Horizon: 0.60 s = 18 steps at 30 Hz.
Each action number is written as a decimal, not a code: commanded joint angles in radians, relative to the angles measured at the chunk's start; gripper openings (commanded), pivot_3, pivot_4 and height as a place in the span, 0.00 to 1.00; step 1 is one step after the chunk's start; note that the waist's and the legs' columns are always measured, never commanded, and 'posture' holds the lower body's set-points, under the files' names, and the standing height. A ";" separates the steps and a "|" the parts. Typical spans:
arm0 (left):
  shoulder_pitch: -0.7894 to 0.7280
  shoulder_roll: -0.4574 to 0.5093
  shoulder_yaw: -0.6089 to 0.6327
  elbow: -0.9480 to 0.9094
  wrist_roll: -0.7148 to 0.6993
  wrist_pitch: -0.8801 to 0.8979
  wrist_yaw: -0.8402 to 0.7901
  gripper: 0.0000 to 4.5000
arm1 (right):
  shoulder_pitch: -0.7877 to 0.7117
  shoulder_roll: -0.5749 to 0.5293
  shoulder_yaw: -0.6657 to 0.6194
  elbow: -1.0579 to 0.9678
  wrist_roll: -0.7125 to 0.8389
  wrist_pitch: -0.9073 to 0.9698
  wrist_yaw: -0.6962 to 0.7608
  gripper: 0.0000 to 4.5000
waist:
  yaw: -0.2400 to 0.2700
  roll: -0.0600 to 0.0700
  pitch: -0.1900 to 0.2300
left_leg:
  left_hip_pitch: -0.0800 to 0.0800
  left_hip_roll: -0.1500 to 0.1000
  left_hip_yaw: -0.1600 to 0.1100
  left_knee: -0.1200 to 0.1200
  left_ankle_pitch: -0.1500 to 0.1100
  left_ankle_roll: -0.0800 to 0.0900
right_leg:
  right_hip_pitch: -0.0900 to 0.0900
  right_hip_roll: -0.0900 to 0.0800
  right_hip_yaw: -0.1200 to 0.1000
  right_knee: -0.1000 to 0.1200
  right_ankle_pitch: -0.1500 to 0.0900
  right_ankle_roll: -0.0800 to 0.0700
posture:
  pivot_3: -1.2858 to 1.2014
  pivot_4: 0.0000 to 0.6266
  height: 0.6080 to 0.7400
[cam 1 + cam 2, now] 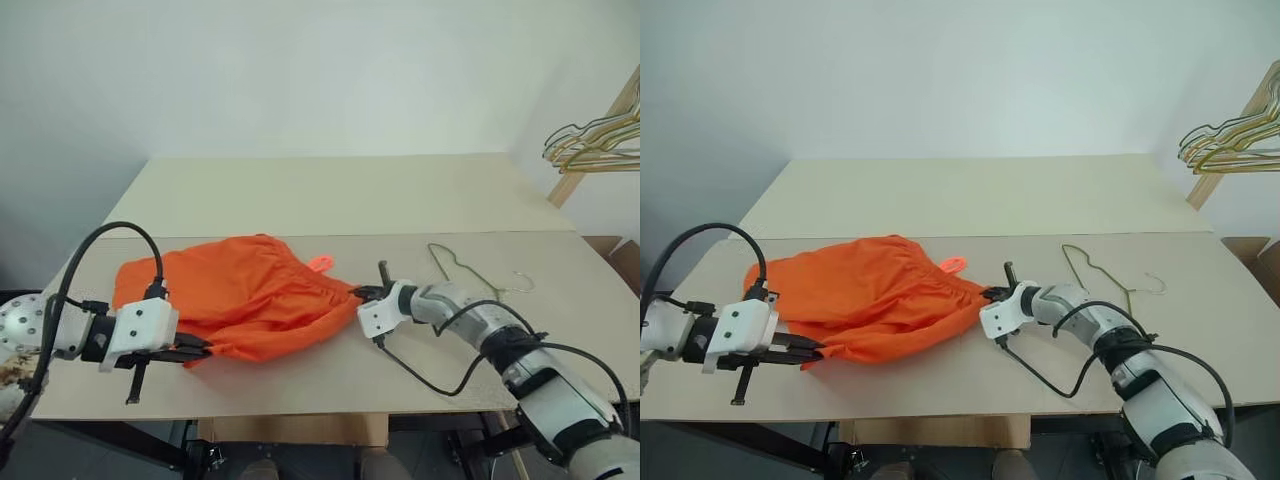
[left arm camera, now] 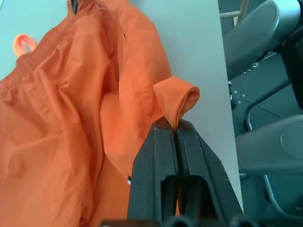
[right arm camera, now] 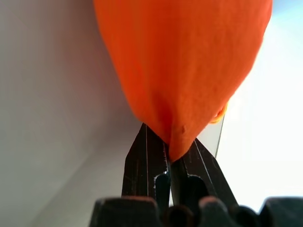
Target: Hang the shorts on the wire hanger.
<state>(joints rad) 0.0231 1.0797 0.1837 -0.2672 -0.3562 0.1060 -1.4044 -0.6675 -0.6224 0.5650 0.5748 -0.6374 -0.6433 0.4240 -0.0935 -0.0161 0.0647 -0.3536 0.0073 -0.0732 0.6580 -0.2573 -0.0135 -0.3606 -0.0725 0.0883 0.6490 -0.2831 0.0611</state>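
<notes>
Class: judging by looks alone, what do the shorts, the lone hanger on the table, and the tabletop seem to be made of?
The shorts: thin woven fabric, matte; it creases and folds softly, likely a light synthetic.
The wire hanger: thin bent metal wire, dull finish.
The table: pale, smooth, matte board, possibly laminate or painted wood.

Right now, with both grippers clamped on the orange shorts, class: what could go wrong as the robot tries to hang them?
1. The left gripper pinches only a small fold of the shorts; a pull might slip it free.
2. The right gripper also holds just an edge, so the fabric may sag unevenly.
3. The wire hanger lies flat on the table with both grippers occupied.
</notes>
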 commanded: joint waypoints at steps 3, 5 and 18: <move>-0.131 -0.030 -0.090 0.068 0.055 -0.053 0.021 0.00 | 0.124 -0.106 -0.175 -0.303 0.076 0.175 0.075 0.01 | 0.003 0.000 0.000 | 0.000 0.000 0.000 0.000 0.000 0.000 | 0.000 0.000 0.000 0.000 0.000 0.000 | 0.50 0.04 1.00; -0.233 -0.077 -0.151 0.141 0.104 -0.064 0.055 0.00 | 0.179 -0.141 -0.238 -0.393 0.069 0.261 0.083 0.01 | 0.006 0.000 0.000 | 0.000 0.000 0.000 0.001 0.000 0.000 | 0.001 0.000 0.000 0.001 0.000 0.000 | 0.50 0.04 1.00; -0.698 -0.286 -0.327 0.636 0.353 -0.345 0.218 0.00 | 0.594 -0.189 -0.495 -0.969 -0.008 0.747 0.216 0.01 | -0.027 0.001 0.001 | -0.012 0.000 0.000 0.004 0.000 0.000 | -0.009 0.001 -0.001 0.001 0.000 0.001 | 0.45 0.05 1.00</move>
<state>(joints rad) -0.6424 0.7813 -0.1619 0.3289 -0.0276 -0.1935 -1.2130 -0.0770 -0.8108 0.1296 -0.3256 -0.6234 0.0391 0.6274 -0.1200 -0.0153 0.0652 -0.3652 0.0072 -0.0731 0.6618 -0.2572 -0.0133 -0.3696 -0.0716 0.0877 0.6502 -0.2827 0.0620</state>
